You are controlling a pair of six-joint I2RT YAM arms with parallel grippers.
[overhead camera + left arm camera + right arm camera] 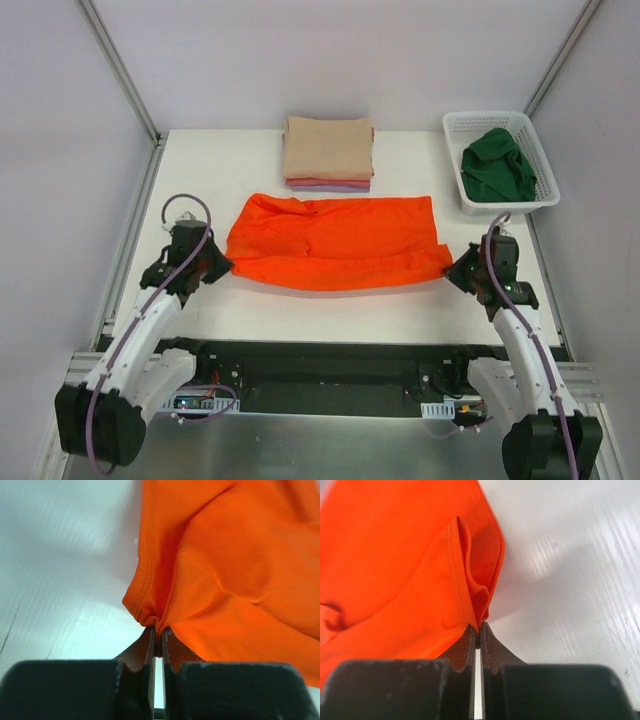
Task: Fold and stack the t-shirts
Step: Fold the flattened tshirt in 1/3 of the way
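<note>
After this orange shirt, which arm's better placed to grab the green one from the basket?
Likely right: the basket holding the green shirt sits beyond the right gripper; the left gripper is across the orange shirt.

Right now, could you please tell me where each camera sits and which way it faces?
Top external: above and behind the arms, looking down at the table; both arms show, left claw and right claw at the ends of the orange t-shirt.
Left wrist: on the left arm, facing along its own claw, shut on orange cloth.
Right wrist: on the right arm, likewise facing its claw, shut on cloth.
Shared: all three show the orange t-shirt.
</note>
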